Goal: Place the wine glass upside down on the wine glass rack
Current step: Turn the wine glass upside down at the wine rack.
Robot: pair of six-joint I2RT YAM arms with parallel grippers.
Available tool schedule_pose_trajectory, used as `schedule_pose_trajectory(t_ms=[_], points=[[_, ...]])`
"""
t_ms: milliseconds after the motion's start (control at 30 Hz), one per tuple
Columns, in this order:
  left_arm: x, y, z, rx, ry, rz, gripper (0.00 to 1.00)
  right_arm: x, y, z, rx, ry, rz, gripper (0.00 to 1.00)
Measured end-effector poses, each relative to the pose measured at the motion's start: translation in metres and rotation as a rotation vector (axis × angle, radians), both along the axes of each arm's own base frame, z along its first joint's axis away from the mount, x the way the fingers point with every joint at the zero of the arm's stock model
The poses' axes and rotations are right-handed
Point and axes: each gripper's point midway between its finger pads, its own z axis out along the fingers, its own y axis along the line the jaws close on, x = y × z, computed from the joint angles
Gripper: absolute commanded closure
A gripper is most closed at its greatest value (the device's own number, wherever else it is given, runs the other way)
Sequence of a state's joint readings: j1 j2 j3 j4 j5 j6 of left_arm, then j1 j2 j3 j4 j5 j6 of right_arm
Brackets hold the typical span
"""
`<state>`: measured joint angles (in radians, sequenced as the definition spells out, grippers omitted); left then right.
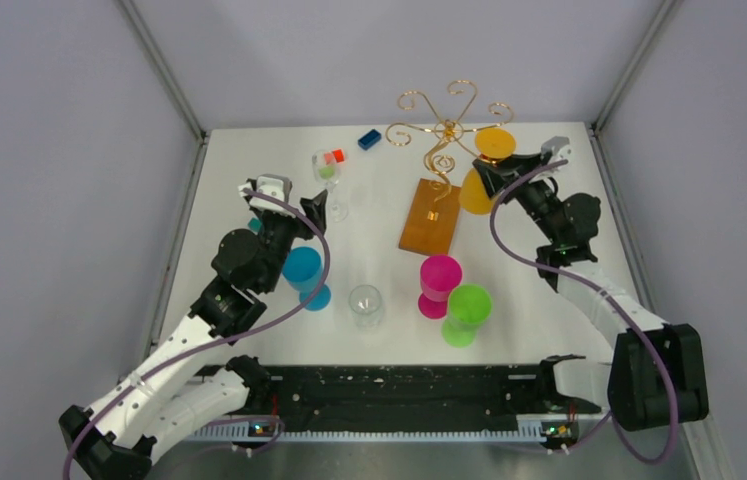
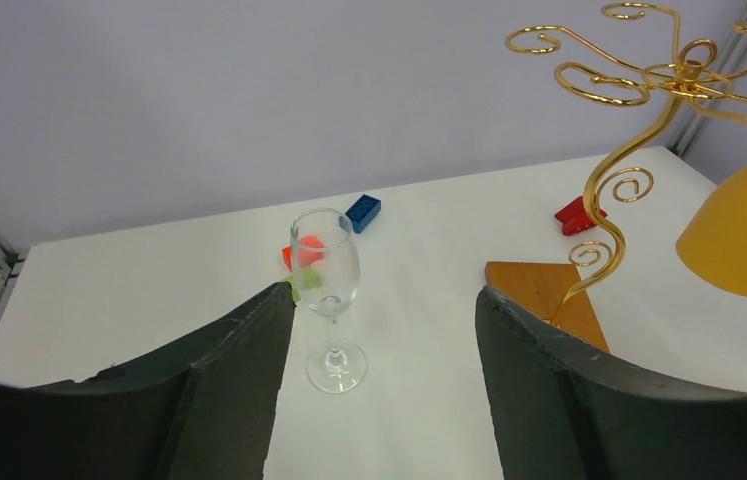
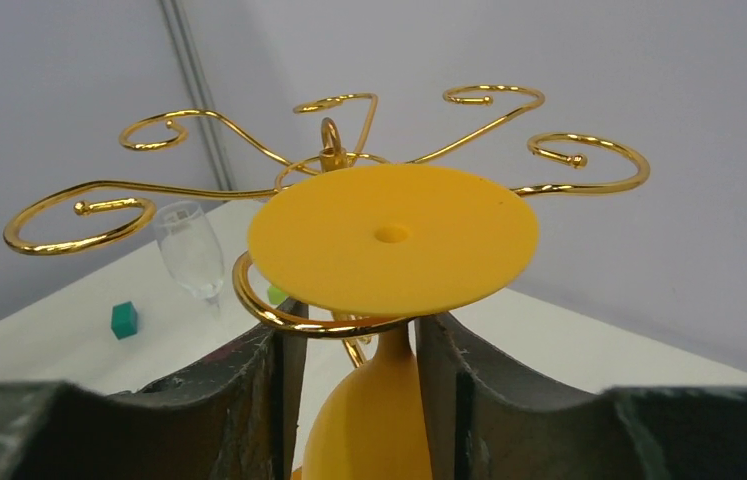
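at the top of the wine glass rack the orange wine glass hangs upside down. its flat round foot lies over one curled gold arm, its stem drops through the loop, and its bowl hangs below, clear of the wooden base.

we judge it light and stiff, since its opaque, even colour looks like moulded plastic rather than glass. its smooth surface suggests it would slide easily in a loose grip. the stem just under the foot is the place to hold: narrow enough for the jaws, with the foot above as a stop. the bowl looks too broad and too rounded to pinch safely. the rack is thin wire, so we expect it to sway or shift if the glass is dragged sideways.

our right end effector stands with one finger on each side of that stem, set moderately apart. a gap shows on one side, so the glass seems to rest on the wire and not in the grip.

further out, our left end effector is spread wide and empty, facing a clear flute upright on the worktop. pink, green and blue glasses stand nearer the arm bases.
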<state>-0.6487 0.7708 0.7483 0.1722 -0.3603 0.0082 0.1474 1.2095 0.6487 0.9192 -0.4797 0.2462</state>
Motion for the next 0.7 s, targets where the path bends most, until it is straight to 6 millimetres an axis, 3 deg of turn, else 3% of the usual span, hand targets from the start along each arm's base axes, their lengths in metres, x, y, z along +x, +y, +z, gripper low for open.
schedule_pose_trajectory(t_ms=[233,367,533,700], points=[[0.001,0.001,-0.001,-0.017,0.009,0.008,0.17,-0.015,-0.005,0.002,-0.006,-0.021,-0.021,0.48],[0.005,0.001,-0.013,-0.017,0.062,0.030,0.13,-0.025,-0.011,0.006,-0.007,-0.030,-0.047,0.47],[0.006,0.008,-0.029,-0.029,0.154,0.082,0.14,-0.046,-0.018,0.015,-0.003,-0.058,-0.074,0.47],[-0.003,0.019,-0.043,-0.081,0.253,0.132,0.23,-0.067,-0.026,0.028,0.011,-0.082,-0.100,0.47]])
